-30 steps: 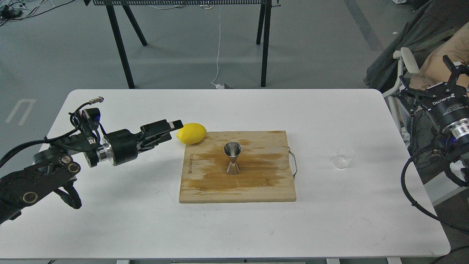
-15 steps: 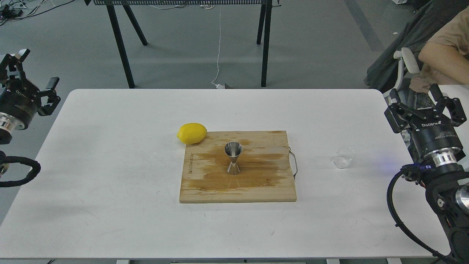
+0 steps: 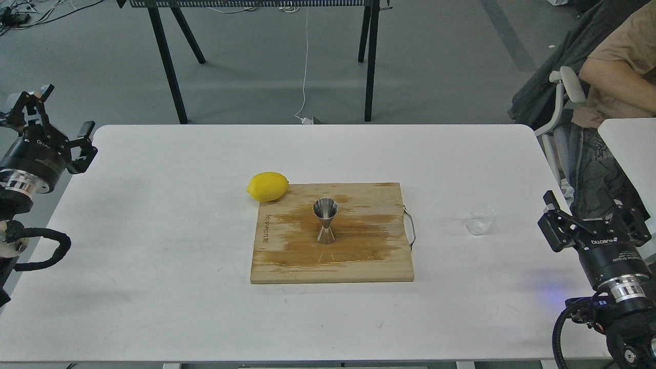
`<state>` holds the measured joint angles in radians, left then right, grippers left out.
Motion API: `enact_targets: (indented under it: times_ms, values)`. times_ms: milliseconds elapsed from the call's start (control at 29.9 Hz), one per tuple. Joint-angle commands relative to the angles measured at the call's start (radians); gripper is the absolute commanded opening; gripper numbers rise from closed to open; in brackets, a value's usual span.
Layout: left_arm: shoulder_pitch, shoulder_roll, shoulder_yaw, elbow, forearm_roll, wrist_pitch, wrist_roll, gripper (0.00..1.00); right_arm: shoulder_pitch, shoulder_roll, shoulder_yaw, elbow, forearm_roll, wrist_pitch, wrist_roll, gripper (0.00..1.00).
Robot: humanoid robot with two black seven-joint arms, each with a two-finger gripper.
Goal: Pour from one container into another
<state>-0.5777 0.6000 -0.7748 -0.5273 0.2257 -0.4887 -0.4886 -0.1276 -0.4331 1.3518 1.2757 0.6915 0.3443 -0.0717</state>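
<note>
The clear cup (image 3: 480, 219) stands upright on the white surface (image 3: 154, 287), off the right end of the wooden cutting board (image 3: 287, 266) and just beyond its metal handle (image 3: 410, 227). The steel jigger (image 3: 325, 221) stands upright near the middle of the board, on a dark wet patch, with a lemon (image 3: 267, 186) touching the board's far left corner.

The right tool (image 3: 592, 221) is much the nearer one to the cup: it hovers at the right edge of the surface with its fingers spread and empty, and the cup lies to its left and slightly farther from the robot (a short sideways reach, by my judgement). The left tool (image 3: 56, 115) is well apart, raised past the far left corner of the surface, its fingers also spread and holding nothing.

Whether the cup holds any liquid I cannot tell. The pour would then run leftward, from cup to jigger, across the board's right edge.
</note>
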Motion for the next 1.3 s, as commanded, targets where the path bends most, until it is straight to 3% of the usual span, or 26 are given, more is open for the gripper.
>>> enact_targets:
  times_ms: [0,401,735,935,1269]
  values:
    - [-0.001,-0.009,0.002,0.001,0.001,0.0,0.0,0.96,0.052,0.02,-0.042,-0.048,-0.001,-0.105,0.004,0.99]
    - [0.001,-0.012,0.008,0.001,0.003,0.0,0.0,0.96,0.135,0.116,-0.088,-0.15,-0.092,-0.31,0.004,0.99]
    - [0.004,-0.012,0.009,0.001,0.004,0.0,0.0,0.97,0.192,0.157,-0.108,-0.15,-0.168,-0.474,0.007,0.99]
    - [0.004,-0.012,0.009,0.001,0.006,0.0,0.0,0.97,0.224,0.191,-0.109,-0.162,-0.213,-0.539,0.007,0.99]
    - [0.006,-0.012,0.009,0.003,0.007,0.0,0.0,0.97,0.264,0.2,-0.108,-0.207,-0.213,-0.553,0.006,0.99]
